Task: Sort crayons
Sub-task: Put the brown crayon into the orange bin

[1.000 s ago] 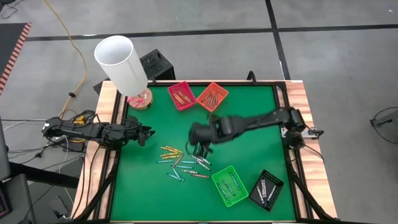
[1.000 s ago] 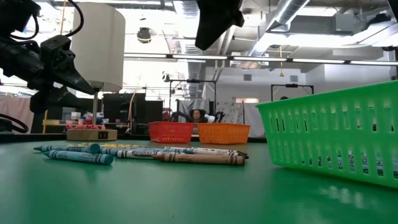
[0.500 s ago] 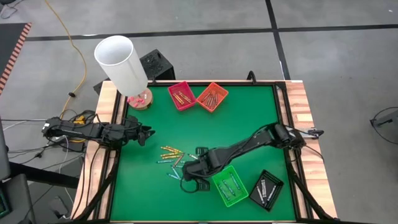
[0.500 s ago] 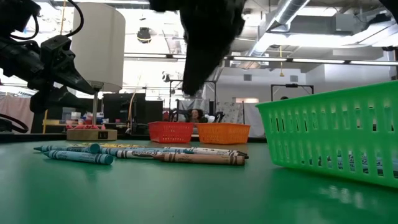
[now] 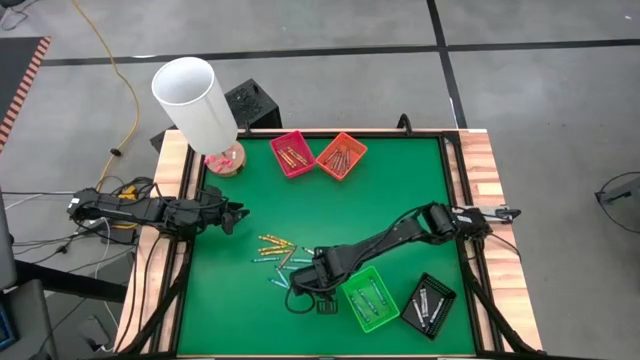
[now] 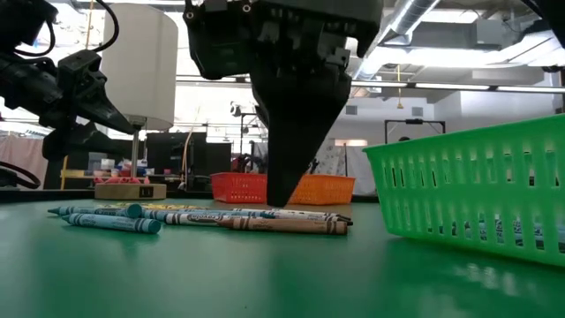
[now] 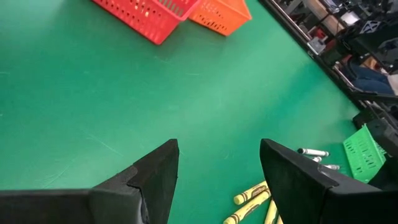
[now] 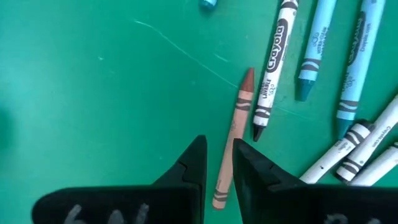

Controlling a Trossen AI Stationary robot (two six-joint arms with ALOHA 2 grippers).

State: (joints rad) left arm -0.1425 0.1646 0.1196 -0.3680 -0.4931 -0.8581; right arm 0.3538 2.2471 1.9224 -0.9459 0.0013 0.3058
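Crayons (image 5: 285,262) are scattered on the green bench (image 5: 400,190). One brown crayon (image 8: 231,142) is straddled by the narrowly open right end effector (image 8: 217,163), not yet gripped; the neighbouring white crayon (image 8: 273,56) could be pinched too.

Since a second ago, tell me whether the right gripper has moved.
Yes. In the high view the right gripper has swung from mid-mat toward the near edge, now beside the green basket, its tips straddling a brown crayon.

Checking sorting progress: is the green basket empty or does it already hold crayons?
Not empty. The high view shows several crayons lying inside the green basket, beside the right gripper.
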